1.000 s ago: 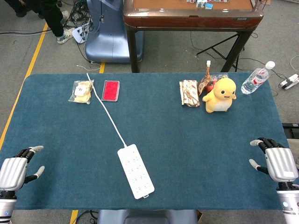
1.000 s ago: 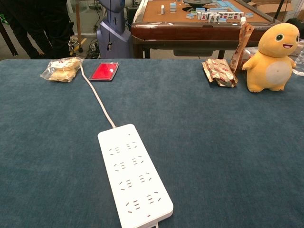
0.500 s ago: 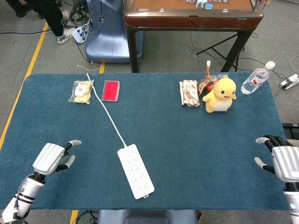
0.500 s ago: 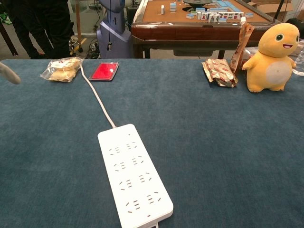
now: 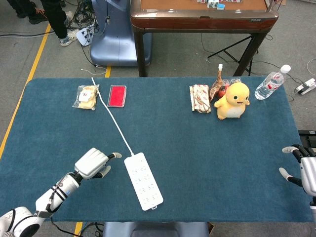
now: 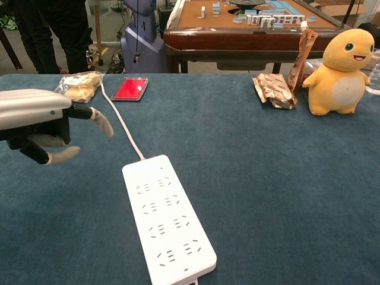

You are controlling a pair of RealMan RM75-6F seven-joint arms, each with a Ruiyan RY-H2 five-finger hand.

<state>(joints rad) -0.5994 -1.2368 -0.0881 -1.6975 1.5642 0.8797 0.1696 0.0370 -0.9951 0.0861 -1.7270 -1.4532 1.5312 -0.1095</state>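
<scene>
Blue-felt table [image 5: 207, 163], mahjong table behind. White power strip [image 5: 143, 180] lies flat near front edge, cord [image 5: 112, 117] running to far left. My L hand [image 5: 93, 163] hovers just left of strip's near-cord end, fingers mostly curled, holding nothing. R hand [image 5: 306, 173] far right edge, spread, empty. Risk: fingers snag cord, drag strip off the front edge.

A robot lab or test hall is suggested by yellow floor tape [image 5: 37, 58], loose cables [image 5: 86, 15], a blue machine base [image 5: 116, 34] and a mahjong table [image 5: 202, 15].
</scene>
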